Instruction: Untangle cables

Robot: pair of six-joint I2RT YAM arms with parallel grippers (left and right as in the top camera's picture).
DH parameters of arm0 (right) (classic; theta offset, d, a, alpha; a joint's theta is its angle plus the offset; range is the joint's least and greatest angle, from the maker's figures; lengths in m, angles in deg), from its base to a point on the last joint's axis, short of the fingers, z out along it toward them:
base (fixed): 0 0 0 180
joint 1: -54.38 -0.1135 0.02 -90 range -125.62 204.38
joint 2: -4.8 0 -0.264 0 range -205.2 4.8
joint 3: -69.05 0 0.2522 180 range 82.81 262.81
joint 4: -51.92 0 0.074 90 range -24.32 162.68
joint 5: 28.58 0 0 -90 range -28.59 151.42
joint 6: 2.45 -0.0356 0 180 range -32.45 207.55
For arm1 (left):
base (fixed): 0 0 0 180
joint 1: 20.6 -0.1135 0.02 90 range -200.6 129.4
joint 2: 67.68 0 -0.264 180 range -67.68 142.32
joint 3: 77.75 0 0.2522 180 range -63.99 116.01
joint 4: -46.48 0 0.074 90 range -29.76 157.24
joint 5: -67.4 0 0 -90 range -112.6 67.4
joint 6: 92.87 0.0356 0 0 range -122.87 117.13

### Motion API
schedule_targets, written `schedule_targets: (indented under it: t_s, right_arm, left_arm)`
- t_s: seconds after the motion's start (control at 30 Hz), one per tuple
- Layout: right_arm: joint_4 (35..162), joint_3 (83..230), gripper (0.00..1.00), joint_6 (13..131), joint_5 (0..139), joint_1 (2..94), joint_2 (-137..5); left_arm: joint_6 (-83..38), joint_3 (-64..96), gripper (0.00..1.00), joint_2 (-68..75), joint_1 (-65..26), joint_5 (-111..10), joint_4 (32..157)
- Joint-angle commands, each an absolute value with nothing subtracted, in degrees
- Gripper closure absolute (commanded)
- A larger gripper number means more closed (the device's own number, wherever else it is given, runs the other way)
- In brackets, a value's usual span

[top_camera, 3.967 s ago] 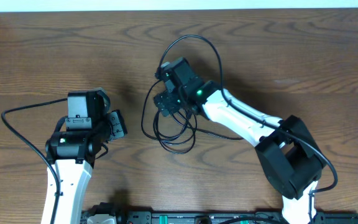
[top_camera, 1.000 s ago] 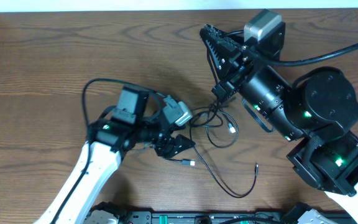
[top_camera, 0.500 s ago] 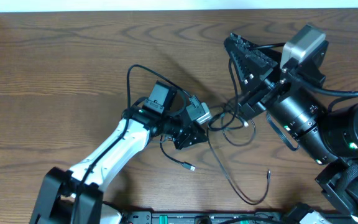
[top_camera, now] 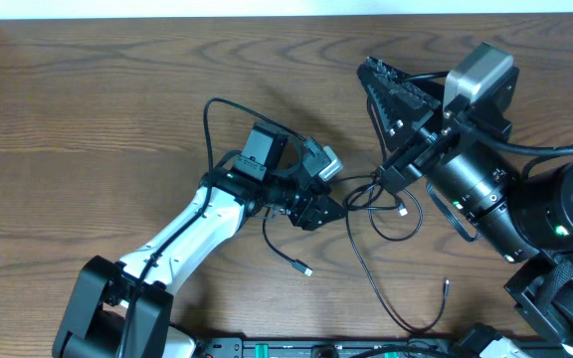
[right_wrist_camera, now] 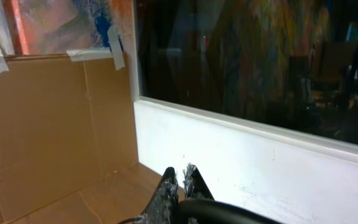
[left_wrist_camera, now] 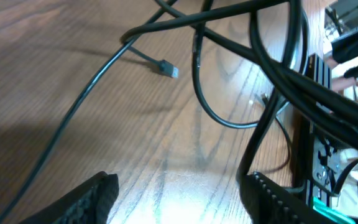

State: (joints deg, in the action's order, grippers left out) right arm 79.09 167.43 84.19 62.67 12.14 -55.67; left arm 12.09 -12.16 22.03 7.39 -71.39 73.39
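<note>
From overhead we see the cables (top_camera: 366, 189) bunched mid-worktop (top_camera: 117, 99), with loose ends trailing toward its near edge. The left wrist view shows us the left gripper (left_wrist_camera: 182, 190) gaping and holding nothing. The right wrist view shows the right gripper (right_wrist_camera: 180, 179) pinched tight on a black strand.

The left tool (top_camera: 321, 207) sits low over the wooden worktop (top_camera: 88, 119), jaws parted, just beside a loose tangle of black cables (top_camera: 356, 196). 2 strands run toward the near edge and end in small plugs. The right tool (top_camera: 367, 67) is held high, closed.
</note>
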Motion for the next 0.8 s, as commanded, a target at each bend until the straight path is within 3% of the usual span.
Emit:
schedule_targets:
  t_s: [0.0,0.3,0.37,0.47,0.53,0.6,0.77]
  right_arm:
    - [79.2,167.6,0.99,85.1,61.7,12.4,-55.1]
    - [79.6,167.6,0.99,85.1,61.7,12.4,-55.1]
    - [79.9,167.6,0.99,85.1,61.7,12.4,-55.1]
    - [80.3,167.6,0.99,85.1,61.7,12.4,-55.0]
    - [80.3,167.6,0.99,85.1,61.2,12.4,-55.0]
    - [80.3,167.6,0.99,85.1,58.5,12.4,-54.7]
    - [82.1,167.6,0.99,85.9,34.6,12.4,-52.4]
  left_arm:
    - [10.3,-12.2,0.23,22.4,9.7,-72.1,73.2]
    - [10.3,-12.2,0.22,22.4,15.4,-71.4,67.1]
    - [10.3,-12.2,0.35,22.4,16.2,-69.4,66.5]
    - [10.3,-12.2,0.75,22.4,16.8,-65.3,66.7]
    - [10.3,-12.2,0.87,22.4,16.8,-62.9,67.6]
    - [10.1,-12.2,0.92,22.4,16.4,-58.5,69.9]
    - [10.1,-12.2,0.93,22.4,12.7,-45.9,80.1]
